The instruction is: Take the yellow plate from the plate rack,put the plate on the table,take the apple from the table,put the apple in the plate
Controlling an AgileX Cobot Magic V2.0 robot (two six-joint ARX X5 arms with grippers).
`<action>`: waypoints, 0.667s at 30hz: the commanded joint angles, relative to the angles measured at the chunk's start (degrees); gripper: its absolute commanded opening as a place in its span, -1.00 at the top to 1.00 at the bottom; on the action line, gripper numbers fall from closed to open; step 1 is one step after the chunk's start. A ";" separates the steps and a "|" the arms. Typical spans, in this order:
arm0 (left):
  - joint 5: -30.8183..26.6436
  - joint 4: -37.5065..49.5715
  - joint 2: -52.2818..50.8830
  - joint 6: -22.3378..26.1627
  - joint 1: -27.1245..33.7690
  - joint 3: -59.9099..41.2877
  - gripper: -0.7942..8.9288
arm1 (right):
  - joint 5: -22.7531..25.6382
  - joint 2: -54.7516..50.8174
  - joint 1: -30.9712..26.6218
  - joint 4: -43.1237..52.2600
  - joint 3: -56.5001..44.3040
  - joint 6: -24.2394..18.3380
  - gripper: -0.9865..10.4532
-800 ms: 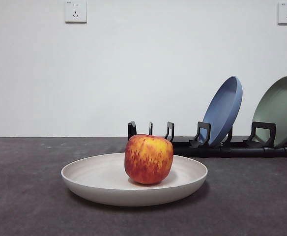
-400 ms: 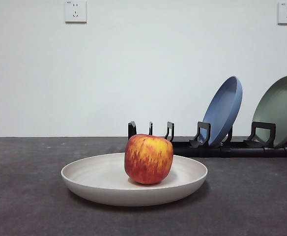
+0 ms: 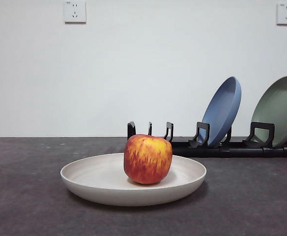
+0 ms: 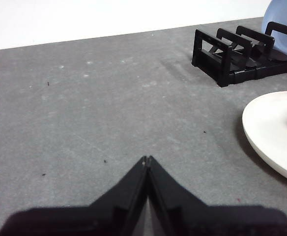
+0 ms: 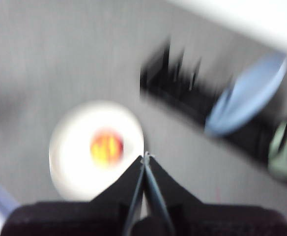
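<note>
Nearest you in the front view, low centre of the frame, the yellow plate [image 3: 99,184] lies flat on the table [image 3: 30,196], and the apple [image 3: 148,159] sits upright in it, a little right of the plate's middle. Behind them, right of centre and running to the right edge, you have the plate rack [image 3: 217,147]: its leftmost slots stand bare, then the blue plate [image 3: 223,110] leans in a slot, and the sage-green plate [image 3: 280,110] leans at the far right. Two wall sockets [image 3: 74,11] sit at the upper corners. Neither arm shows in the front view. The left gripper [image 4: 147,160] hangs over bare table beside the plate's rim, jaws pressed together, gripping nothing. The right gripper [image 5: 145,156] looks down from high above plate, apple and rack (badly blurred view), jaws likewise closed and empty.
</note>
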 commanded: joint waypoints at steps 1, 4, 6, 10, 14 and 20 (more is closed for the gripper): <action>0.17 0.35 0.04 -0.46 0.13 -0.55 0.84 | -6.43 -5.88 -7.74 10.95 -6.05 -1.66 0.83; 0.17 0.35 0.13 -0.46 0.13 -0.55 0.84 | -8.09 -13.40 -17.11 21.09 -14.75 -1.88 0.83; 0.17 0.35 0.13 -0.46 0.13 -0.55 0.84 | -8.07 -18.43 -22.58 26.71 -21.49 -2.49 0.83; 0.17 0.35 0.13 -0.46 0.13 -0.55 0.84 | -8.09 -27.10 -29.29 35.80 -34.56 -3.52 0.83; 0.17 0.33 0.13 -0.46 0.13 -0.55 0.84 | -8.09 -35.17 -32.52 44.26 -47.91 -3.17 0.83; 0.17 0.33 0.13 -0.46 0.13 -0.55 0.84 | -8.07 -44.68 -33.29 51.54 -66.12 -3.15 0.83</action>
